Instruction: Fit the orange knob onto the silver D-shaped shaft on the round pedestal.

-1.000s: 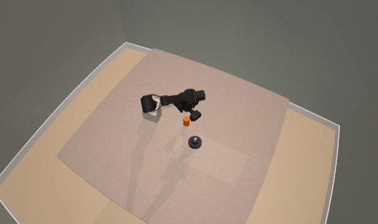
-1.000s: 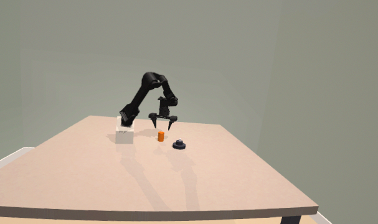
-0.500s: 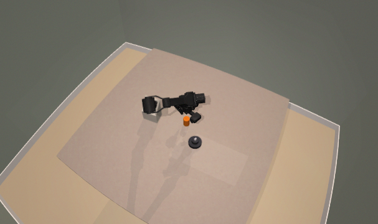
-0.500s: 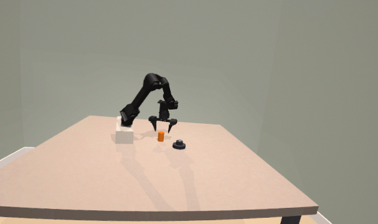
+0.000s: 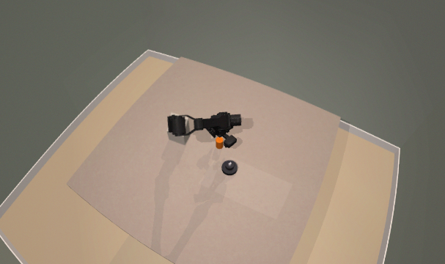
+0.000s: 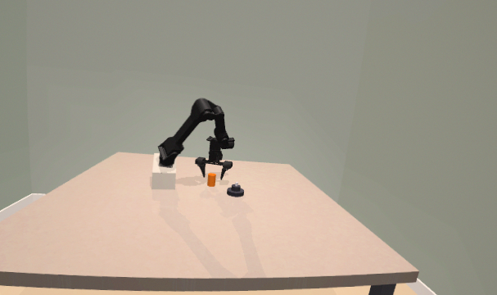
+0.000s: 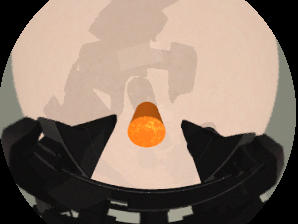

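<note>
The orange knob (image 5: 219, 142) (image 6: 211, 179) (image 7: 145, 129) stands upright on the table, a short cylinder. My gripper (image 6: 212, 174) (image 7: 149, 120) is open wide, pointing down, with a finger on each side of the knob and its tips level with the knob's top; nothing is held. In the top view the gripper (image 5: 222, 138) partly covers the knob from behind. The round dark pedestal (image 5: 229, 168) (image 6: 235, 191) with the short silver shaft (image 5: 229, 164) (image 6: 235, 184) stands a little to the right of the knob, apart from it. The knob's hole is hidden.
The arm's white base block (image 6: 164, 177) stands left of the knob. The table (image 6: 109, 229) has a plain edge with no rim around it. A lighter rectangle (image 5: 259, 191) is marked on the top beside the pedestal.
</note>
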Tool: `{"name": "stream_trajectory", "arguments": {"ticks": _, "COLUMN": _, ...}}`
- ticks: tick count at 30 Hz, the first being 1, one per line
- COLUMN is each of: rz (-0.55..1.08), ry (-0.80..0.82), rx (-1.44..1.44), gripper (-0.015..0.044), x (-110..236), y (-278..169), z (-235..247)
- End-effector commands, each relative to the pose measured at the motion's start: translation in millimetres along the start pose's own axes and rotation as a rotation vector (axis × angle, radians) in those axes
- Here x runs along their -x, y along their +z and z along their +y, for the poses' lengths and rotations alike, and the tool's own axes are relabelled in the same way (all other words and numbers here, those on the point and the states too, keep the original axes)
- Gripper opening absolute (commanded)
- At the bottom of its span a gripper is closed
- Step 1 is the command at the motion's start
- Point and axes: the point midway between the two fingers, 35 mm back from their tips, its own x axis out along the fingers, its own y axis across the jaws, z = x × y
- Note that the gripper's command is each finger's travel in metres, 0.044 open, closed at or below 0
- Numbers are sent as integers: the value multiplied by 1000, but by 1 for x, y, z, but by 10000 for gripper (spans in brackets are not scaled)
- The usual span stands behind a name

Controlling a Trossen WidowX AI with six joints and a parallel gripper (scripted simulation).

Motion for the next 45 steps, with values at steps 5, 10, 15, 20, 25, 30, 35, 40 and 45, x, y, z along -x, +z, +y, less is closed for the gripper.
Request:
{"name": "stream_trajectory", "arguments": {"ticks": 5, "rz": 9, "ry": 0, "rx": 10, "gripper": 440, "x": -15, "y": -3, "z": 3}}
{"name": "stream_trajectory", "arguments": {"ticks": 10, "rz": 10, "ry": 0, "rx": 10, "gripper": 440, "x": -23, "y": -4, "z": 3}}
{"name": "stream_trajectory", "arguments": {"ticks": 15, "rz": 12, "ry": 0, "rx": 10, "gripper": 440, "x": -28, "y": -4, "z": 4}}
{"name": "stream_trajectory", "arguments": {"ticks": 20, "rz": 12, "ry": 0, "rx": 10, "gripper": 309, "x": -28, "y": -4, "z": 4}}
{"name": "stream_trajectory", "arguments": {"ticks": 25, "rz": 12, "ry": 0, "rx": 10, "gripper": 177, "x": -28, "y": -4, "z": 4}}
{"name": "stream_trajectory", "arguments": {"ticks": 30, "rz": 12, "ry": 0, "rx": 10, "gripper": 144, "x": -28, "y": -4, "z": 4}}
{"name": "stream_trajectory", "arguments": {"ticks": 35, "rz": 10, "ry": 0, "rx": 10, "gripper": 52, "x": -24, "y": -3, "z": 3}}
{"name": "stream_trajectory", "arguments": {"ticks": 40, "rz": 1, "ry": 2, "rx": 11, "gripper": 0, "x": 3, "y": 5, "z": -4}}
{"name": "stream_trajectory", "arguments": {"ticks": 45, "rz": -4, "ry": 4, "rx": 12, "gripper": 0, "x": 35, "y": 11, "z": -7}}
